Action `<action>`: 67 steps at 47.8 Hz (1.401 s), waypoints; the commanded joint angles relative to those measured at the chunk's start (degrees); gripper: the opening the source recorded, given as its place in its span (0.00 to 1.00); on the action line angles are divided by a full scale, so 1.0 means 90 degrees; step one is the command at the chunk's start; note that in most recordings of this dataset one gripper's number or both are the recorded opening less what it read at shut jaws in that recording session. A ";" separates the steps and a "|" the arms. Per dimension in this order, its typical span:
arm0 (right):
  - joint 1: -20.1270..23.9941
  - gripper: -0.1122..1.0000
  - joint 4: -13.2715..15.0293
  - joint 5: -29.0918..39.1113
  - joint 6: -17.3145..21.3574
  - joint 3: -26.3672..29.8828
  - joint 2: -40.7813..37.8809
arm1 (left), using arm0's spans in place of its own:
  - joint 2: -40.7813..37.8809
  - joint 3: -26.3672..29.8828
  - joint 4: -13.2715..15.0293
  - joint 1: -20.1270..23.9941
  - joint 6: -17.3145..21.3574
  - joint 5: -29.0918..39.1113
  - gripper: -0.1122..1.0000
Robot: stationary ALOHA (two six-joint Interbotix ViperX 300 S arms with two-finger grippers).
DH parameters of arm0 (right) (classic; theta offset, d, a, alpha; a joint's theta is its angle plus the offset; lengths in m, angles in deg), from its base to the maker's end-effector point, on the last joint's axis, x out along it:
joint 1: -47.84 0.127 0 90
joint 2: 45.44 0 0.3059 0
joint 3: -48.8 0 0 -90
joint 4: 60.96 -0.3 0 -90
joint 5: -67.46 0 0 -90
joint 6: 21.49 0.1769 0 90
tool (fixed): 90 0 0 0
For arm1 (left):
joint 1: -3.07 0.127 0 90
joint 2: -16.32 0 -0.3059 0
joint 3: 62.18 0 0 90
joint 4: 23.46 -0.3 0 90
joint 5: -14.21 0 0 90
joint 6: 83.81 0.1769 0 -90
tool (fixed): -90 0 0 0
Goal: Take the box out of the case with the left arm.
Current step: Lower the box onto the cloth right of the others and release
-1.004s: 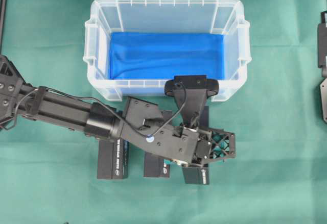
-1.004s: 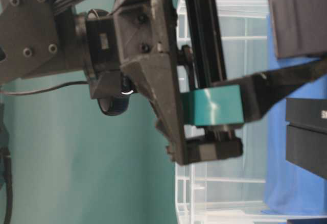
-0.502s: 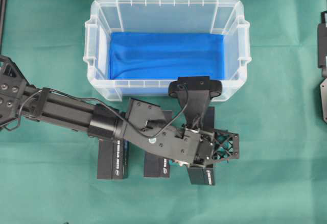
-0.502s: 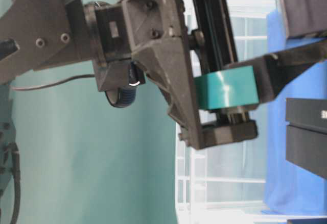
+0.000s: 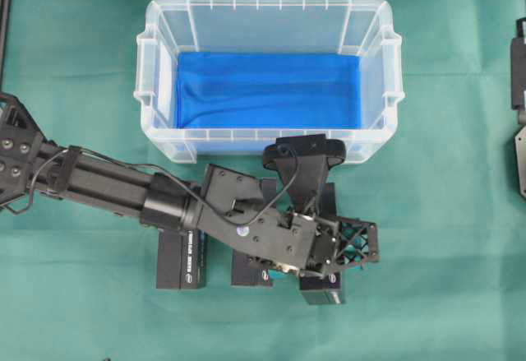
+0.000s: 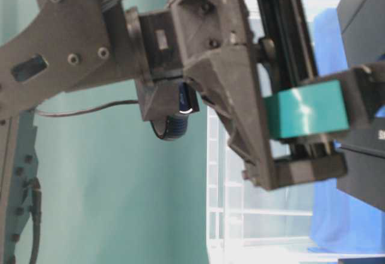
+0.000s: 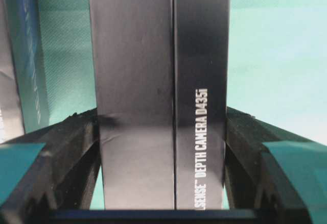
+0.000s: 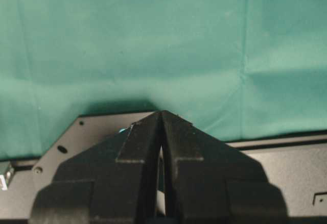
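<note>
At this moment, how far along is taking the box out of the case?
Nearly done. The case holds only its blue sheet. The left gripper grips a black box over the green cloth beside two others. Left: set it down, release.

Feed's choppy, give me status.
Left tool clamps black box outside the case, above cloth. Right tool shut, empty. Two boxes lie beside.
</note>
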 commanded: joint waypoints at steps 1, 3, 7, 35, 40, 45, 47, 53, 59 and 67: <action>0.0010 0.13 -0.0010 0.0000 0.0000 0.0107 0.0010 | 0.0273 0.0049 0.0000 -0.0068 0.0010 -0.0020 0.63; 0.0010 0.13 -0.0010 0.0000 0.0000 0.0107 0.0010 | 0.0273 0.0039 0.0000 -0.0078 0.0049 -0.0029 0.64; 0.0010 0.13 -0.0010 0.0000 0.0000 0.0107 0.0010 | 0.0273 0.0039 0.0000 -0.0088 0.0146 -0.0078 0.64; 0.0000 0.13 -0.0010 0.0000 0.0000 0.0117 0.0078 | 0.0312 -0.0068 -0.0020 -0.0107 0.0254 -0.0254 0.63; 0.0010 0.13 -0.0010 0.0000 0.0000 0.0107 0.0107 | 0.0371 -0.0225 -0.0039 -0.0117 0.0293 -0.0283 0.64; 0.0000 0.13 -0.0010 -0.0020 -0.0010 0.0107 0.0117 | 0.0449 -0.0400 -0.0039 -0.0127 0.0391 -0.0313 0.64; 0.0000 0.13 -0.0010 -0.0029 -0.0010 0.0107 0.0117 | 0.0459 -0.0410 -0.0039 -0.0127 0.0410 -0.0313 0.70; 0.0000 0.13 -0.0010 -0.0029 -0.0010 0.0098 0.0107 | 0.0459 -0.0332 -0.0117 -0.0117 0.0537 -0.0322 0.94; 0.0010 0.13 -0.0010 -0.0029 -0.0010 0.0088 0.0117 | 0.0430 -0.0127 -0.0176 -0.0098 0.0684 -0.0322 0.94; 0.0000 0.13 -0.0010 -0.0029 -0.0010 0.0098 0.0117 | 0.0410 -0.0039 -0.0176 -0.0049 0.0752 -0.0322 0.94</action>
